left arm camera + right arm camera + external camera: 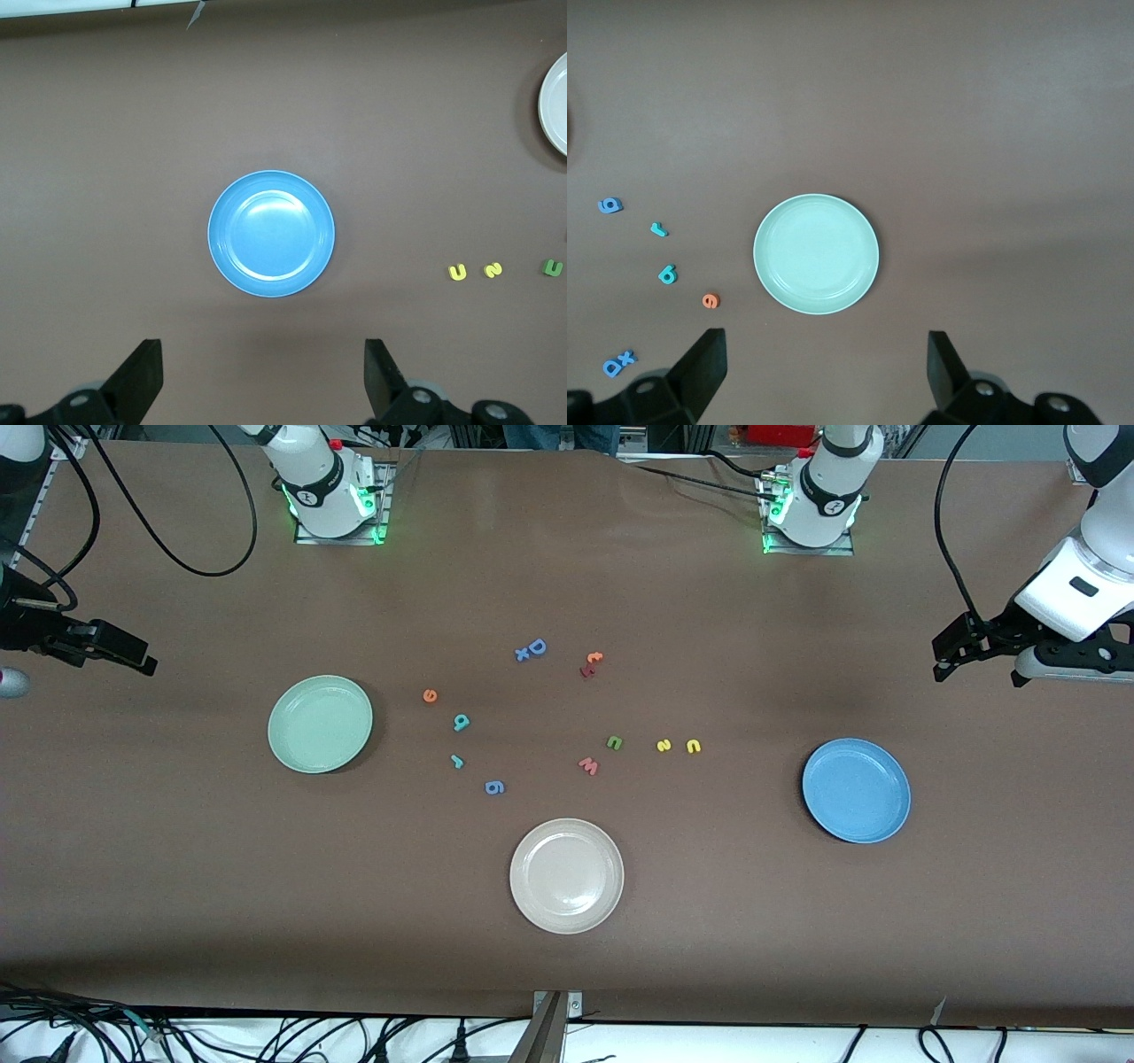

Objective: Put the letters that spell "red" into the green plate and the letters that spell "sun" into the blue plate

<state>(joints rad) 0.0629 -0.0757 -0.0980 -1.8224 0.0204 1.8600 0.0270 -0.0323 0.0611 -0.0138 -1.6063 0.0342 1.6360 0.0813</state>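
Observation:
The green plate (320,724) (816,254) lies toward the right arm's end, with nothing in it. Beside it on the table are the orange "e" (430,695) (710,301), teal "d" (462,722) (668,274) and small teal "r" (456,760) (658,230). The blue plate (856,789) (271,233) lies bare toward the left arm's end. The green arch (614,742) (553,267), yellow "s" (664,745) (493,269) and yellow arch (693,747) (457,272) sit in a row mid-table. My left gripper (977,671) (263,381) hangs open high beside the blue plate. My right gripper (102,654) (826,381) hangs open high beside the green plate.
A cream-white plate (566,875) (556,102) lies nearest the front camera. A blue "g" (494,786), a pinkish "w" (588,766), a blue "D" with an "x" (535,646) and two reddish letters (591,662) are scattered mid-table.

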